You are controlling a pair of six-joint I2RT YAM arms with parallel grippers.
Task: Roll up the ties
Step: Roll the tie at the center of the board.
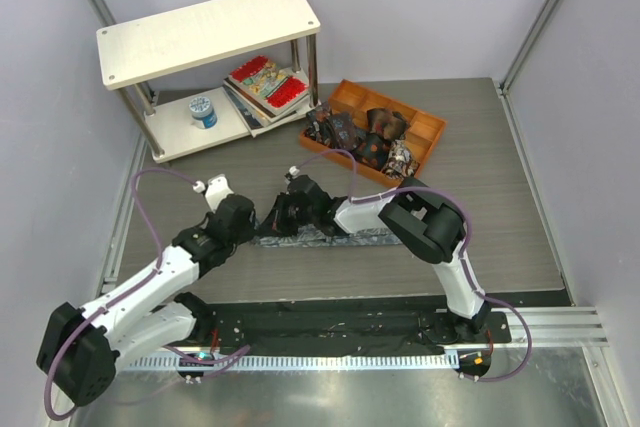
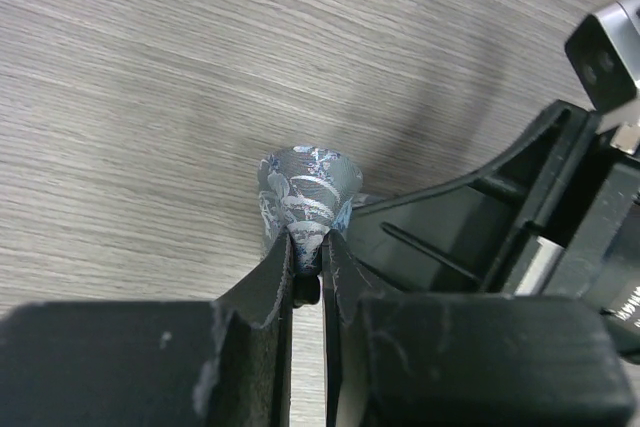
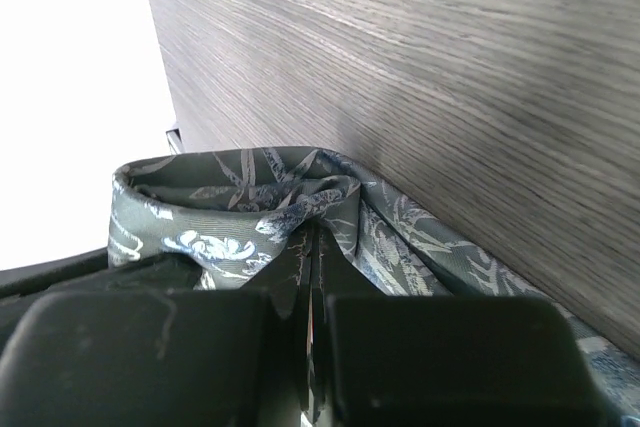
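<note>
A long grey-blue tie (image 1: 340, 237) with a pale leafy print lies flat across the middle of the table. Its left end is lifted between my two grippers, which meet there. My left gripper (image 1: 264, 221) is shut on a small folded cone of the tie (image 2: 305, 182), pinched at the fingertips (image 2: 278, 262). My right gripper (image 1: 288, 209) is shut on a bunched loop of the same tie (image 3: 230, 197), and the fabric trails away to the right along the table. The right gripper's black body (image 2: 480, 237) fills the right of the left wrist view. Several small dark rolled ties (image 1: 375, 137) sit in an orange tray.
The orange divided tray (image 1: 395, 102) stands at the back, right of centre. A white two-level shelf (image 1: 205, 32) at the back left holds red-patterned books (image 1: 265, 82) and a blue-and-white can (image 1: 202, 110). Metal rails line the table's sides.
</note>
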